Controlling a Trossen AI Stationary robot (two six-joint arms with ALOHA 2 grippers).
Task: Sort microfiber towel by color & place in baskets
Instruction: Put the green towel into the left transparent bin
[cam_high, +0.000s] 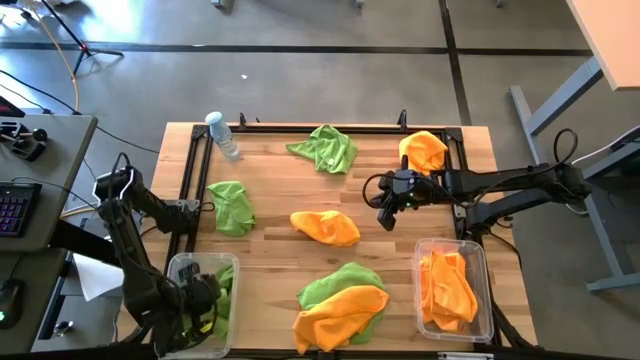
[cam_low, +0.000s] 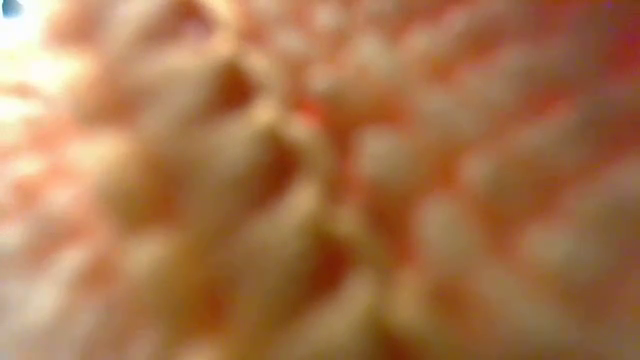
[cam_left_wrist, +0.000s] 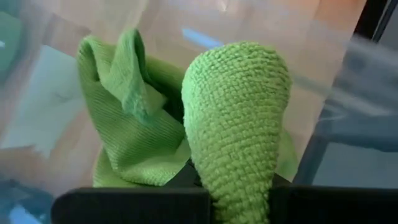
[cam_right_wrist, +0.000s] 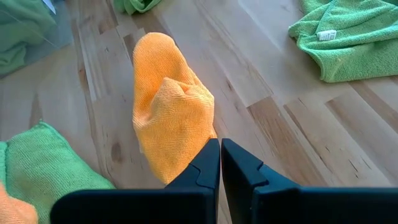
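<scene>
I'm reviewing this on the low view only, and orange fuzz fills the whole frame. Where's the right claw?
Observer: The right claw is shut on nothing, over mid-table beside a loose orange towel.
Operator: And the left one?
Observer: The left claw is above the left basket, shut on a green towel.
Operator: Is anything sorted yet?
Observer: The right basket holds orange towels.
</scene>
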